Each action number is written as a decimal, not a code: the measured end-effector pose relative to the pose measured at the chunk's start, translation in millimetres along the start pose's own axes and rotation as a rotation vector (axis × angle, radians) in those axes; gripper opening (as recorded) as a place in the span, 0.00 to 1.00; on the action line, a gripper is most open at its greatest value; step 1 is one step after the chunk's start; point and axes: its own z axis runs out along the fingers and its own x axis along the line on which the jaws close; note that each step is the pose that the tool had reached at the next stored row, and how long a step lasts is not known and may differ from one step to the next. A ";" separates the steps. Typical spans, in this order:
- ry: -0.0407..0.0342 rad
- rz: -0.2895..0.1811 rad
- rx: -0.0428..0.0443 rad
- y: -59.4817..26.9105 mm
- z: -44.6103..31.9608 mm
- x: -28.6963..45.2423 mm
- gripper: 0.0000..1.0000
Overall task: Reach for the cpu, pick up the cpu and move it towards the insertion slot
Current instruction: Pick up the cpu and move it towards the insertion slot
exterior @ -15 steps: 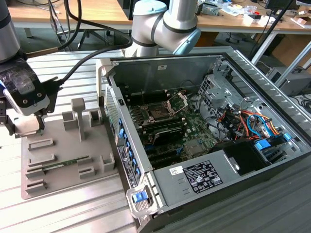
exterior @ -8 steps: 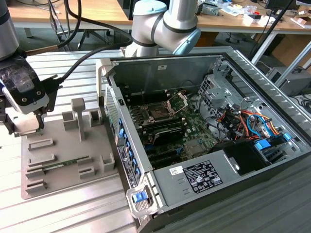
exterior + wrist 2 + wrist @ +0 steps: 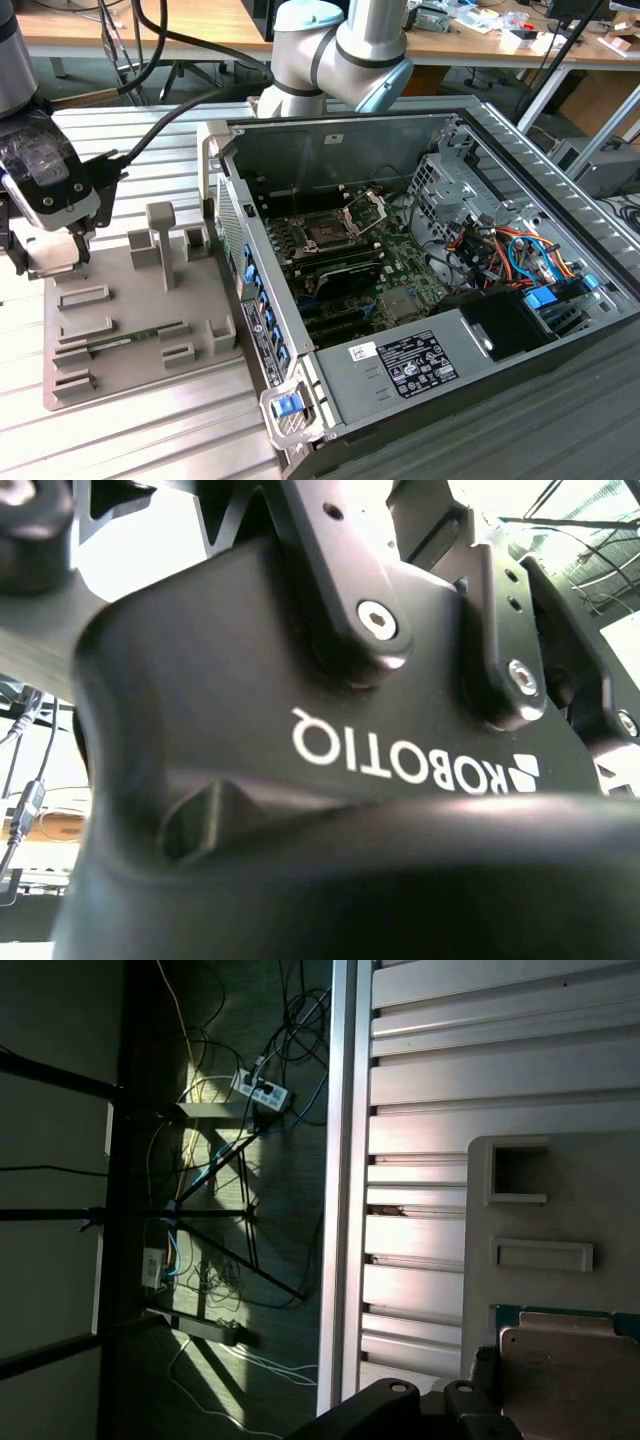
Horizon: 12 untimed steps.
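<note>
In the exterior view my gripper (image 3: 48,262) hangs low over the far corner of the grey tray (image 3: 140,300), at the exterior view's left. The first wrist view shows the cpu (image 3: 567,1365), a whitish-silver square with a tan and green rim, at the tray's (image 3: 560,1200) edge, right beside the black gripper linkage (image 3: 420,1412). I cannot tell whether the cpu rests on the tray or is held. The insertion slot (image 3: 326,233), a dark square with a silver frame, sits on the motherboard inside the open computer case. The second wrist view looks at the gripper's black housing (image 3: 300,730) from close up.
A long green memory stick (image 3: 135,341) lies on the tray among upright grey holders (image 3: 160,235). The case wall (image 3: 245,260) stands between the tray and the motherboard. Cables and a drive cage (image 3: 520,250) fill the case's right side. Past the table edge lies floor with cables (image 3: 230,1160).
</note>
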 end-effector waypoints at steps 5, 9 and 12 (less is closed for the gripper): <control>-0.0001 0.000 -0.0001 0.0 -3.3 0.0 0.55; -0.0001 0.000 -0.0001 0.0 -5.3 0.0 0.55; -0.0001 0.000 -0.0001 0.1 -6.5 0.0 0.55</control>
